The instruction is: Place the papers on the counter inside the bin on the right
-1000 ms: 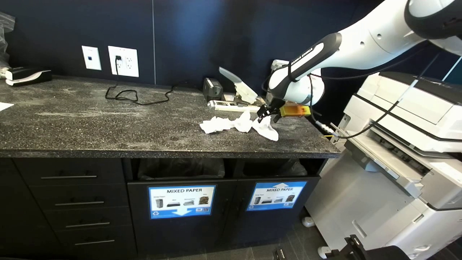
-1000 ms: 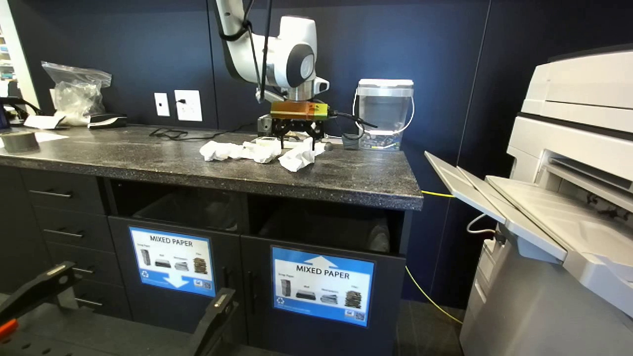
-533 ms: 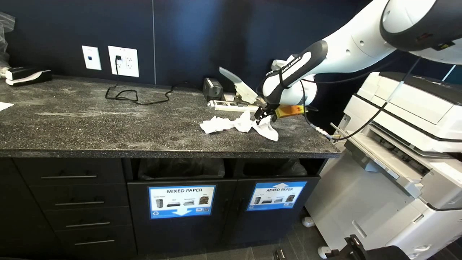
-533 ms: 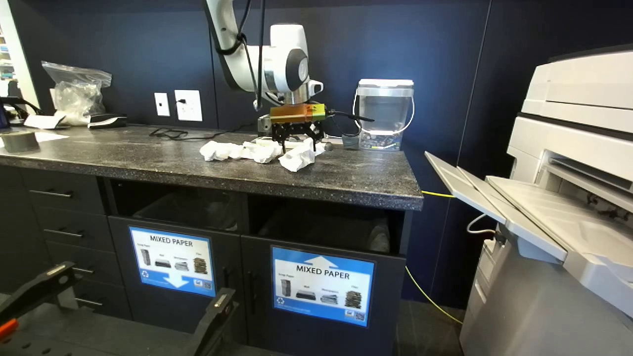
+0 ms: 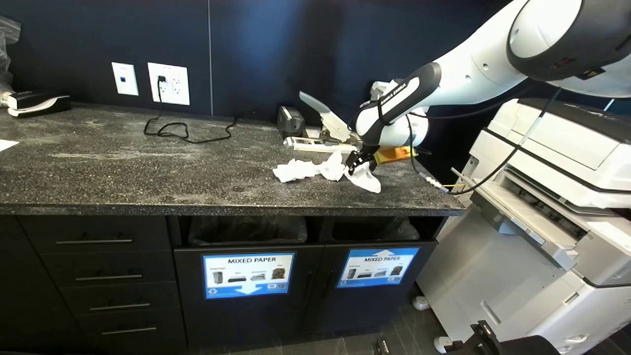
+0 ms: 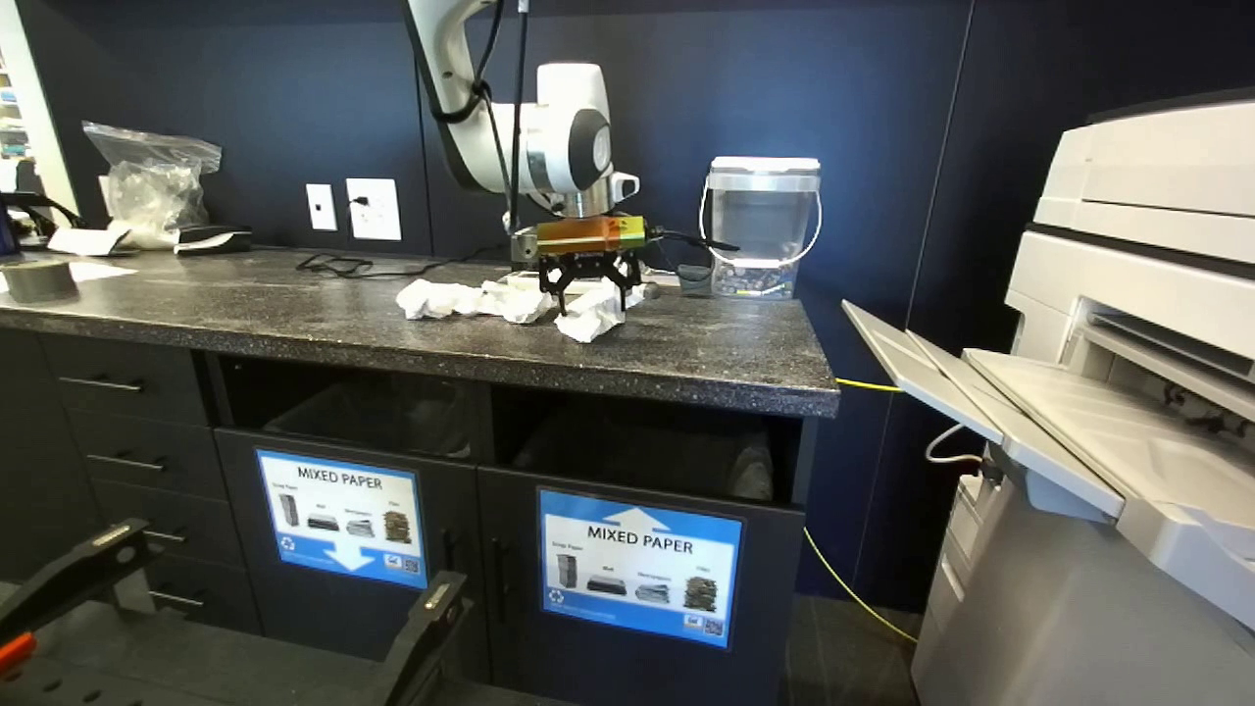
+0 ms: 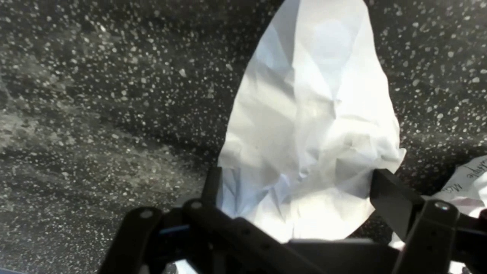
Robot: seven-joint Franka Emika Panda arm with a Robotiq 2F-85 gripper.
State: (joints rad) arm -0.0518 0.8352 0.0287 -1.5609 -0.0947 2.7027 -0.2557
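Hand [image 7: 298,183] spread wide, jaws astride a crumpled paper [image 7: 312,121] that lies on the table [image 5: 148,182]. Likely best: settle low, close slowly to bunch the folds, keep clear of the neighbouring scrap [image 5: 333,167].

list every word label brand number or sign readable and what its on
"MIXED PAPER": down-arrow cabinet label
"MIXED PAPER": up-arrow cabinet label
Recycling symbol: both labels
"EMIKA": robot arm; preceding word unclear
Too small: labels' captions, any markings on copier
Unreadable: writing on crumpled paper, wrist view
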